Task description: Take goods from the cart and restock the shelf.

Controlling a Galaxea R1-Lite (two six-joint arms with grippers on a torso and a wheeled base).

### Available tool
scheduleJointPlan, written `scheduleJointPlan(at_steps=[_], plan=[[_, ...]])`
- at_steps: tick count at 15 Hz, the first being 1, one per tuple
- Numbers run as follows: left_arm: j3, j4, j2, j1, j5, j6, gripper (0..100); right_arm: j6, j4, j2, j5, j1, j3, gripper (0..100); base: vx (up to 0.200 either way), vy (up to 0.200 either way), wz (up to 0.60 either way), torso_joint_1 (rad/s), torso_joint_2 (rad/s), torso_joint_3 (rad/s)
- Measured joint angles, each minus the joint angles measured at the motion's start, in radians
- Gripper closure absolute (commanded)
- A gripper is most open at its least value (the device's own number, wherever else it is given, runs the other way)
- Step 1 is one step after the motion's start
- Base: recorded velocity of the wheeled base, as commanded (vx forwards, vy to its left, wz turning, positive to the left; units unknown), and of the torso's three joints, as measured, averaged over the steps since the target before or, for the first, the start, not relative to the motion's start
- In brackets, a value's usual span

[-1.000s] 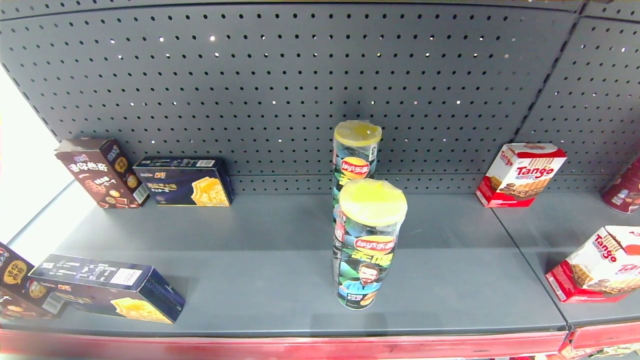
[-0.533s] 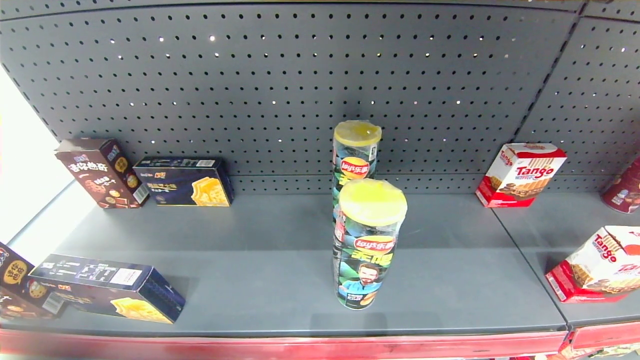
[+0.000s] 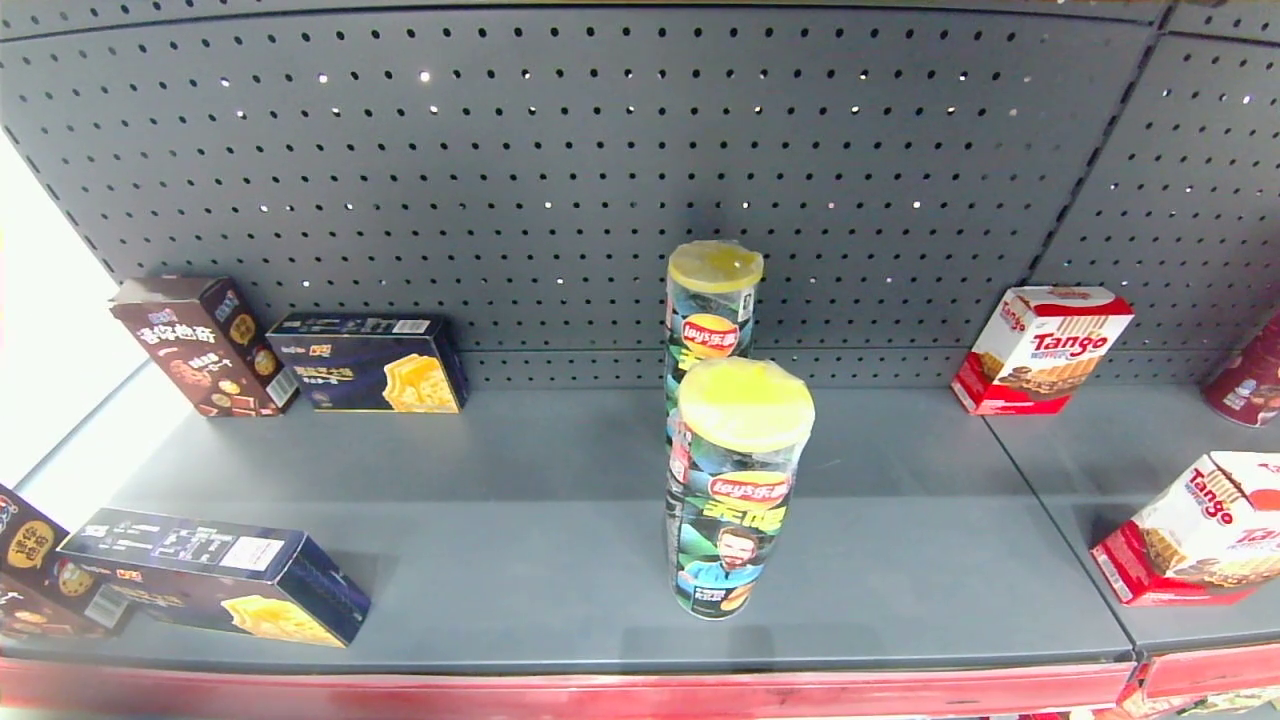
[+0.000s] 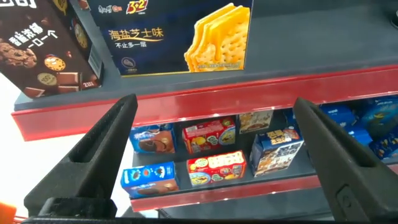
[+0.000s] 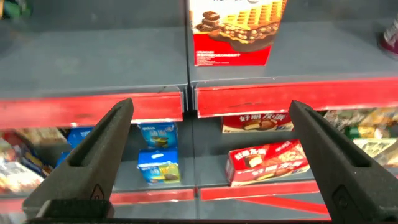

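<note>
Two chip cans (image 3: 714, 300) (image 3: 735, 490), two cracker boxes (image 3: 370, 365) (image 3: 215, 575), two wafer boxes (image 3: 1045, 350) (image 3: 1190, 535), perhaps two cookie boxes (image 3: 200, 345) (image 3: 35, 575); left gripper (image 4: 214, 102) and right gripper (image 5: 211, 104) spread wide, empty.

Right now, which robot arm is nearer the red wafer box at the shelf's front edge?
Right. The right gripper, jaws open, sits just in front of that wafer box; the left gripper faces the blue cracker box, far off to the left.

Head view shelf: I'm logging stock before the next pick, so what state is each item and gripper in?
Front chip can, upright, lid on.
Back chip can, upright, lid on.
Brown cookie box, standing.
Back cracker box, on edge.
Front cracker box, on edge.
Back wafer box, standing.
Front wafer box, standing.
Left gripper, open, empty.
Right gripper, open, empty.
</note>
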Motion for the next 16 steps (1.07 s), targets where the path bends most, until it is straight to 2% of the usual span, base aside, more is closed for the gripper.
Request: scheduleJointPlan(at_steps=[7, 14, 16], plan=[[0.000, -0.001, 0.000, 0.000, 0.002, 0.003, 0, -0.049, 0.005, 0.000, -0.001, -0.002, -0.001, 0, 0.000, 0.000, 0.00, 0.000, 0.00, 0.000], [0.000, 0.000, 0.000, 0.000, 0.001, 0.001, 0, -0.070, 0.005, 0.000, 0.056, 0.000, -0.001, 0, 0.000, 0.000, 0.00, 0.000, 0.00, 0.000], [0.000, 0.000, 0.000, 0.000, 0.000, 0.005, 0, -0.070, 0.005, 0.000, 0.057, 0.000, 0.000, 0, -0.200, 0.000, 0.00, 0.002, 0.00, 0.002]])
